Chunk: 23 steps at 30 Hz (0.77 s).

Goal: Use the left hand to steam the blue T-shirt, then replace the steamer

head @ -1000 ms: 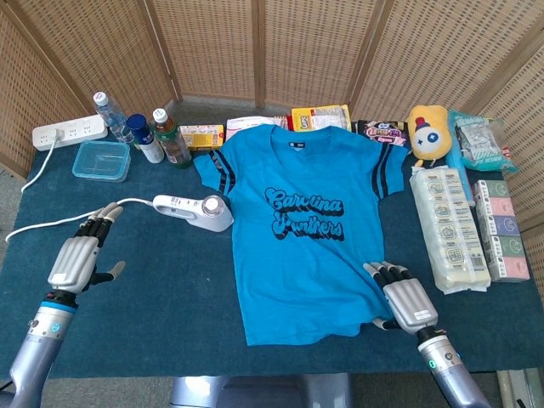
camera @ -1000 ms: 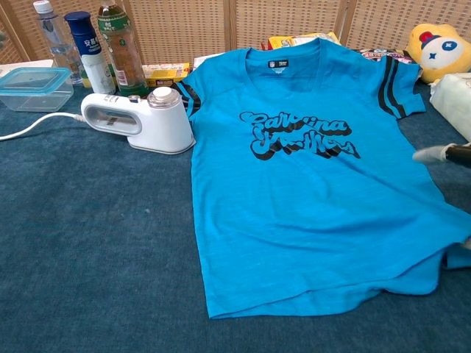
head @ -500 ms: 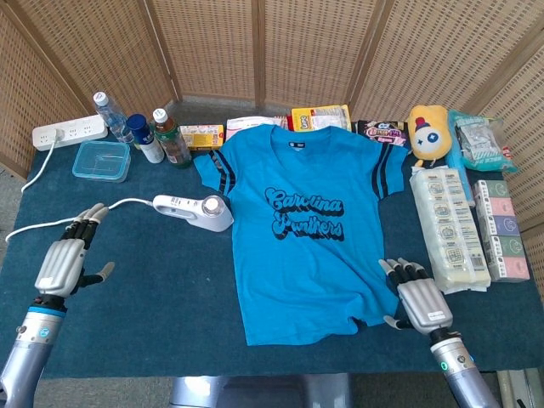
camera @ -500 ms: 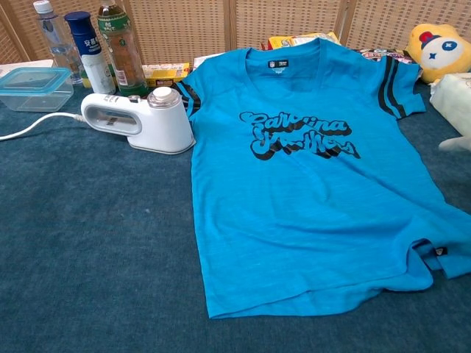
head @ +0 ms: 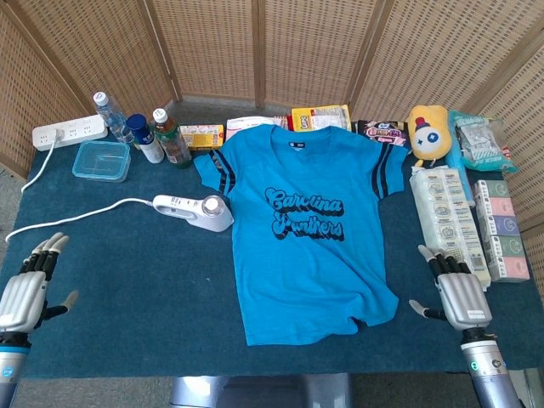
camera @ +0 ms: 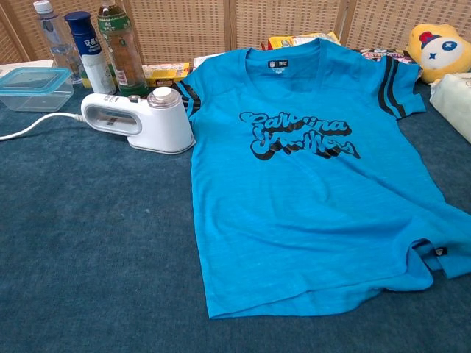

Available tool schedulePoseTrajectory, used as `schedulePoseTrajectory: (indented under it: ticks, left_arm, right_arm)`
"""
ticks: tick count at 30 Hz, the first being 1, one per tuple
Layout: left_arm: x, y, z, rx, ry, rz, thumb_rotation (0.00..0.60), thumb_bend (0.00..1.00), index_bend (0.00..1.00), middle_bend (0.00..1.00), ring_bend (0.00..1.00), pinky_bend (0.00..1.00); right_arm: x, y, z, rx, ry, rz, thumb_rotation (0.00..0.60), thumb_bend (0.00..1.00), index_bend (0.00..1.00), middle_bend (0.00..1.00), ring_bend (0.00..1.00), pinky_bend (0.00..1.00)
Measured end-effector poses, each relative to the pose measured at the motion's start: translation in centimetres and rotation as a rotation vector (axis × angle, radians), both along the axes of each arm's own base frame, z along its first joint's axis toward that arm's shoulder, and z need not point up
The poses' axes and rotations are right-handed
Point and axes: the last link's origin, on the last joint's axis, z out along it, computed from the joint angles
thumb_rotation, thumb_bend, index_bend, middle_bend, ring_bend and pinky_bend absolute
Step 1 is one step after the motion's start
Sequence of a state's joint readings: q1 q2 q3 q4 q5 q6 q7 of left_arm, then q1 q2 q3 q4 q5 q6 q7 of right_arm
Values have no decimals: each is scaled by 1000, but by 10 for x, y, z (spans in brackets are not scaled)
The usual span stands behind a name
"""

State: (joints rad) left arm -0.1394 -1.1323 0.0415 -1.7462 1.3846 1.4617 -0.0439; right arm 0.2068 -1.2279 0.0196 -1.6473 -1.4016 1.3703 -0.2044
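Note:
The blue T-shirt [head: 306, 225] [camera: 309, 184] lies flat in the middle of the table, dark lettering on its chest and its lower right corner folded over. The white steamer [head: 195, 210] [camera: 140, 120] lies on its side just left of the shirt's sleeve, its cord trailing left. My left hand [head: 25, 289] hovers open at the table's near left corner, far from the steamer. My right hand [head: 456, 291] is open at the near right, off the shirt's hem. Neither hand shows in the chest view.
Bottles [head: 157, 136] [camera: 103, 44], a clear lidded box [head: 102, 160] and a power strip [head: 68, 133] stand at the back left. Snack packs [head: 320, 117], a yellow plush toy [head: 427, 132] and wrapped packages [head: 449, 229] line the back and right side.
Both hands have moved apart, the left one outward to the left. The right hand let go of the shirt's lower right corner, which now lies folded.

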Motion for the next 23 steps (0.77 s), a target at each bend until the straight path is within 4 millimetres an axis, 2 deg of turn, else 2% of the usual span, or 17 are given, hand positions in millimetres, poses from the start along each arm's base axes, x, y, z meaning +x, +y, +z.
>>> schedulePoseTrajectory:
  ticks: [2,9,17,23]
  left_arm:
    - [-5,-11,4,10,8,23,600,296,60,58,0,138]
    - [-11,-42,15,51,-9,57,600,297,65,89,0,157]
    - [-7,-58,26,141,-52,40,600,298,67,106,0,157]
    - [-4,-56,25,142,-68,22,600,298,67,106,0,157]
  right_arm:
    - [-2,-1,4,-28,-13,-3,466,259,148,189,178,194]
    - [-4,4,13,-86,-42,10,478,277,204,223,211,195]
    - [-5,16,18,-120,-75,16,479,277,229,224,215,195]
    - [-5,22,21,-128,-83,20,479,276,236,224,215,195]
